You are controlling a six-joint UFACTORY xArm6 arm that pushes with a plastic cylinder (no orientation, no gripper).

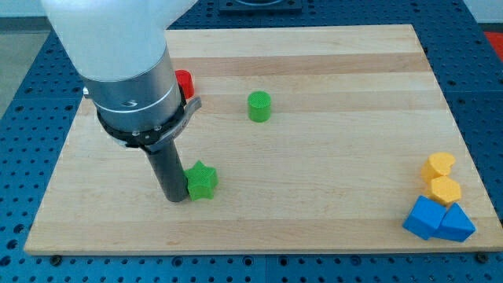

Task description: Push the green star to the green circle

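Green star [201,180] lies flat on the wooden surface [330,157], no long axis, one point toward the view's top. My tip [176,198] touches its left side. Green circle [258,106] sits well apart, up-right of the star.

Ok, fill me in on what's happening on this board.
The arm's rod is pushing the green star across the wooden board. My tip sits against the star's left side in the view. The green circle stands apart from the star, up and to the view's right, so the star is not there yet. A red block peeks out from behind the arm. Two yellow and two blue blocks cluster at the bottom right.
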